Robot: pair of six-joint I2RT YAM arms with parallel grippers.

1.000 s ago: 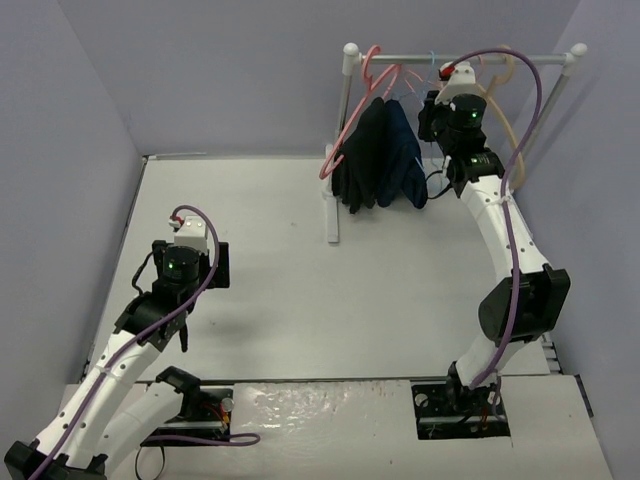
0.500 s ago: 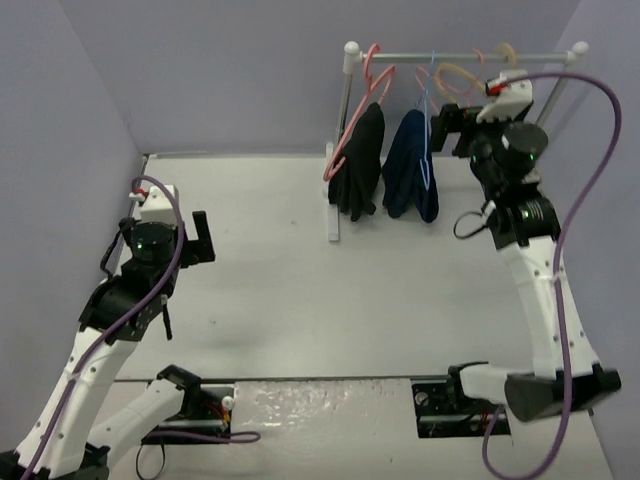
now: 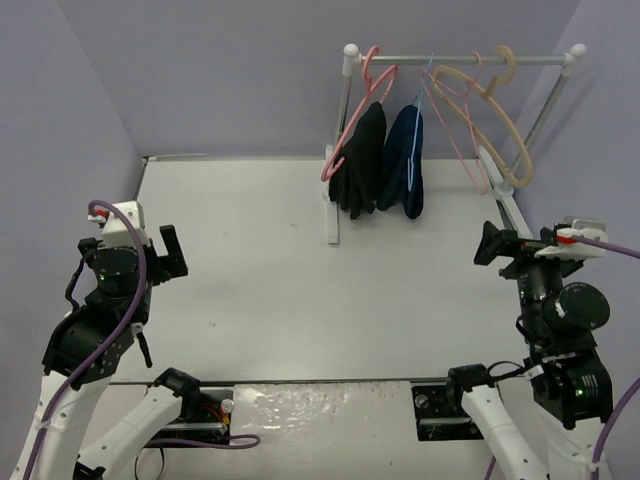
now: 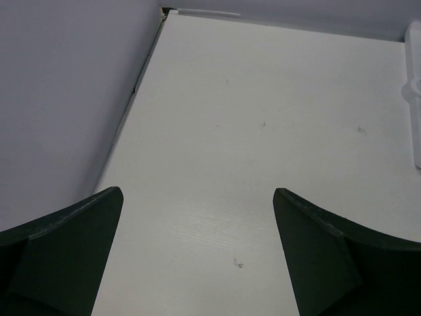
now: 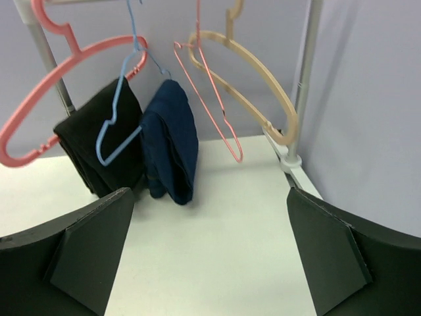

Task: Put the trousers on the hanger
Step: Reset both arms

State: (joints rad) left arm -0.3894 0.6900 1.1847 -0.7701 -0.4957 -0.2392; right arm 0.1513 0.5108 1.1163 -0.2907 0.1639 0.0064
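— Trousers point(image 3: 404, 170): does either gripper have them?

— Neither. The right gripper point(image 3: 489, 243) hangs above the right edge of the worktop point(image 3: 260, 260), its jaws spread wide with nothing between them. Its wrist view looks across bare surface toward the rack. The left gripper point(image 3: 170, 253) is just as wide and just as empty. It sits over the left edge, facing the far left corner.

— So where are they?

— Well apart from both grippers, at the far edge, right of the middle. They hang as a folded dark navy bundle from the rail of a white rack point(image 3: 460, 57). They appear to be draped on the hanger point(image 3: 412, 150), whose light-blue wire runs down across the cloth.

— And around them?

— A black garment point(image 3: 362, 160) hangs just to their left on a thick pink hanger point(image 3: 347, 135). The two cloths are so close that I cannot tell whether they touch. To their right hang a thin pink hanger point(image 3: 471, 165) and a thicker beige hanger point(image 3: 522, 165), both bare and both slanting toward the right edge.
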